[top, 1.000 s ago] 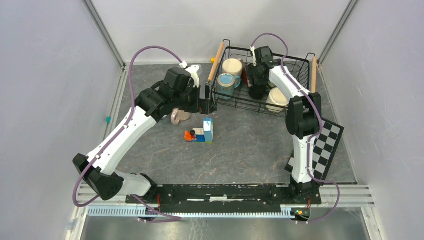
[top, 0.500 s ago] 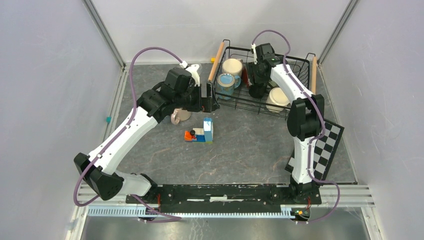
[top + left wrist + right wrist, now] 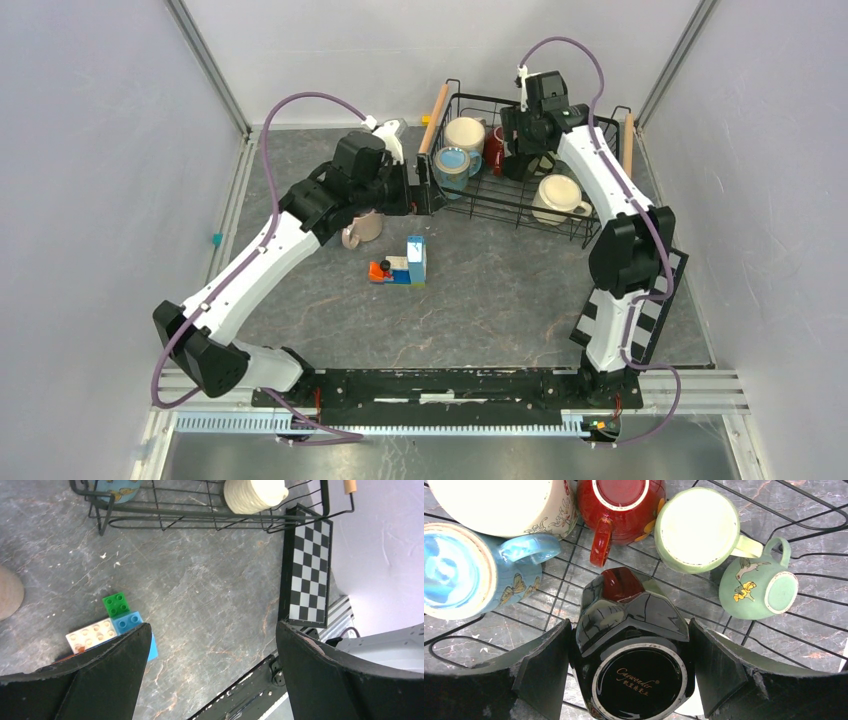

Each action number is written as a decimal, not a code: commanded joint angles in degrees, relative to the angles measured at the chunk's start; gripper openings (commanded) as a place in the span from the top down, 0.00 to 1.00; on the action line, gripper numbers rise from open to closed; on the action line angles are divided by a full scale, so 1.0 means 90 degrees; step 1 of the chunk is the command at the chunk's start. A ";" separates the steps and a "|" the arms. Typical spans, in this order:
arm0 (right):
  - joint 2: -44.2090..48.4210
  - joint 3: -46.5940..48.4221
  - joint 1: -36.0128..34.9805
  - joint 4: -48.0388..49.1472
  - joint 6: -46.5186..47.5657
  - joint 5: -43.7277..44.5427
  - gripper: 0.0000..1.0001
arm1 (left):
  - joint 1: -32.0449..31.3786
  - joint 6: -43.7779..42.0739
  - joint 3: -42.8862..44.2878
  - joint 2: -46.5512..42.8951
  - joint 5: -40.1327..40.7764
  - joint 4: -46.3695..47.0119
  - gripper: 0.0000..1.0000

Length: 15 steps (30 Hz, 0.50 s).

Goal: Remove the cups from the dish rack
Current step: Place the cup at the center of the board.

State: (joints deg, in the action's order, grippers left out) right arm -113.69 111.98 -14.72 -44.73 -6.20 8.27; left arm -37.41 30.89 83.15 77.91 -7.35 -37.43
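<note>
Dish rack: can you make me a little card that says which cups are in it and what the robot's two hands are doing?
Rack: black wire dish rack on the table
Cups inside: cream mug, blue mug, dark red mug, pale green mug, teal mug on its side, ribbed cream mug
Right hand: right gripper closed on the black mug
Left hand: left gripper open, empty, above the table
Cup outside: pink-beige mug on the table
</note>
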 commanded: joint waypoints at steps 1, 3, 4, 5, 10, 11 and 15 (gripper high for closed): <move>0.0708 0.0086 0.0042 0.0285 -0.0227 0.0138 0.73 | 0.0079 0.0425 -0.0037 0.0153 -0.0377 0.0874 0.00; 0.0814 0.0094 0.0038 0.0290 -0.0277 0.0116 0.74 | 0.0112 0.0504 0.0013 0.0276 -0.0516 0.1043 0.00; 0.0860 0.0110 0.0052 0.0282 -0.0297 0.0087 0.74 | 0.0131 0.0545 0.0041 0.0358 -0.0572 0.1146 0.00; 0.0894 0.0150 0.0047 0.0272 -0.0334 0.0046 0.74 | 0.0159 0.0588 0.0061 0.0420 -0.0626 0.1243 0.00; 0.1056 0.0398 0.0111 0.0348 -0.0589 -0.0784 0.74 | 0.0411 0.0899 0.0088 0.0713 -0.1053 0.1859 0.00; 0.1112 0.0385 0.0118 0.0418 -0.0680 -0.1079 0.74 | 0.0471 0.0953 0.0094 0.0741 -0.1126 0.1983 0.00; 0.1363 0.0152 0.0113 0.0912 -0.1108 -0.2128 0.73 | 0.0745 0.1025 0.0024 0.0755 -0.1377 0.2351 0.00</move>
State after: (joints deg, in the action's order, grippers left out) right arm -107.92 111.96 -13.78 -45.43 -11.42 -0.16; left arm -33.06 36.62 83.05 85.06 -15.62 -24.14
